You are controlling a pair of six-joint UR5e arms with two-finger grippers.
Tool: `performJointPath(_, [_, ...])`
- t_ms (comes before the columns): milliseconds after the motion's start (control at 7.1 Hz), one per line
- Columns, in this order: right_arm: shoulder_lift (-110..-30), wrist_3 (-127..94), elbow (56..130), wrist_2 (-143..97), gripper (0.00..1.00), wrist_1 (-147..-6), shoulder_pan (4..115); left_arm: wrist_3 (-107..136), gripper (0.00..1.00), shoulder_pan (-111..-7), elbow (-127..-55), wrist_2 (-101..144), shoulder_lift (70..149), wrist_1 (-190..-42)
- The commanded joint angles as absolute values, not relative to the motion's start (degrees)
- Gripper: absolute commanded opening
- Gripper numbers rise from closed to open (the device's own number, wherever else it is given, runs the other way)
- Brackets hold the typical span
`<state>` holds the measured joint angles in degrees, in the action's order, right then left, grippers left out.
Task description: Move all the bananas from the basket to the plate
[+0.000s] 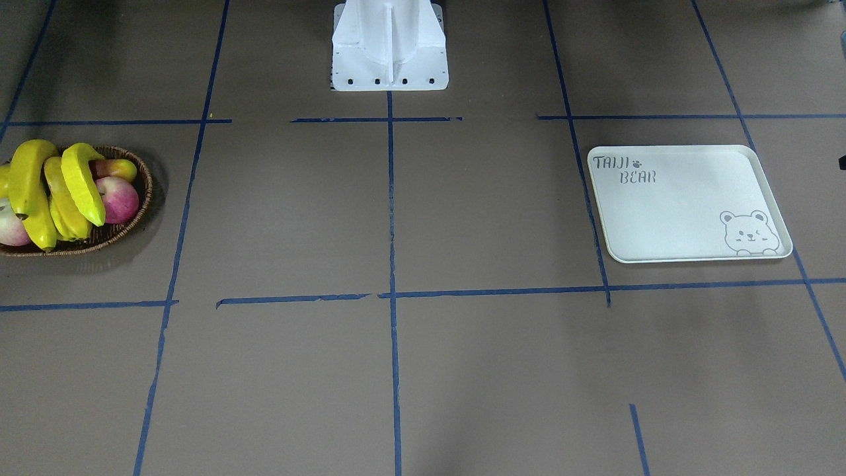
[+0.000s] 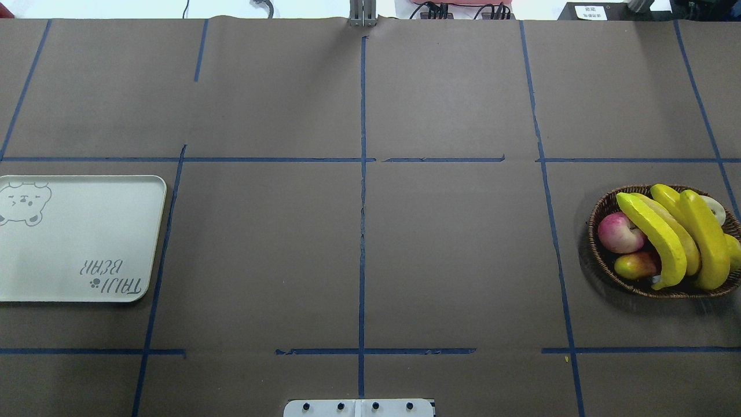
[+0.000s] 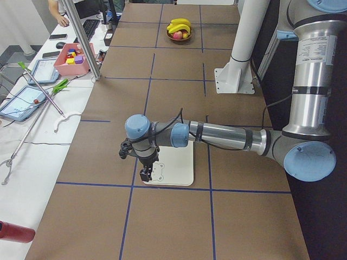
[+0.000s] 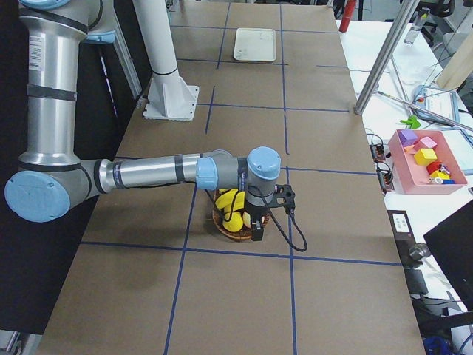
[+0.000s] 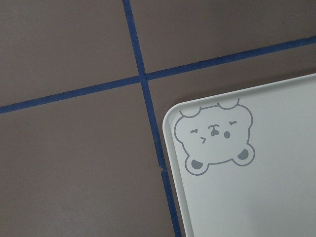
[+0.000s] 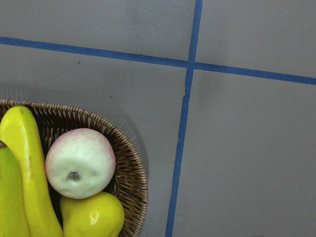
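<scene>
I make out four bananas (image 2: 660, 237) heaped in the wicker basket (image 2: 605, 272) at 3 o'clock overhead, the pile cut off there. The plate (image 2: 87, 243) lies at 9 o'clock. The left gripper (image 3: 145, 174) hangs above its bear corner and the right gripper (image 4: 256, 232) above the basket. I can't tell either claw's opening.

Blue tape (image 2: 362, 202) crosses the brown table cover (image 2: 451, 255) in a grid. A white mounting plate (image 2: 359, 408) sits at the cover's 6 o'clock edge. A pink-white apple (image 6: 80, 163) has a yellow pear (image 6: 93, 216) just beside it at 6 o'clock. A pink box (image 4: 427, 157) of coloured blocks stands on the side bench.
</scene>
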<state>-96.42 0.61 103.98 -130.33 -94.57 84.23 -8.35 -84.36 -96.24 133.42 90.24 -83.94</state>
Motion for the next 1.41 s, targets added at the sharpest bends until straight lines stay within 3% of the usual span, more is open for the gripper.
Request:
performJointPath(0, [-96.4,0.6,104.0,-130.3,1.0,-94.5,84.1,-8.4,1.0,-84.2,-96.3,133.4,90.4,-84.4])
performJointPath(422, [-94.5,-0.2,106.7,-131.1,1.0,-92.8,82.9,-7.9,1.0,-84.0,-95.5,133.4,90.7,-84.6])
performJointPath(704, [-95.1,-12.6,110.2,-130.4,1.0,-85.7,76.5,-7.8,1.0,-84.0,-95.4,133.5,90.5,-84.6])
performJointPath(985, [-103.5,-25.2,110.3,-124.8,0.99,-65.9,69.6,-7.8,1.0,-83.9,-95.4,133.6,90.3,-84.6])
performJointPath(1267, [-108.1,-30.4,113.6,-124.3,0.97,-60.0,66.2,-7.8,1.0,-83.9,-95.3,133.5,90.2,-84.6])
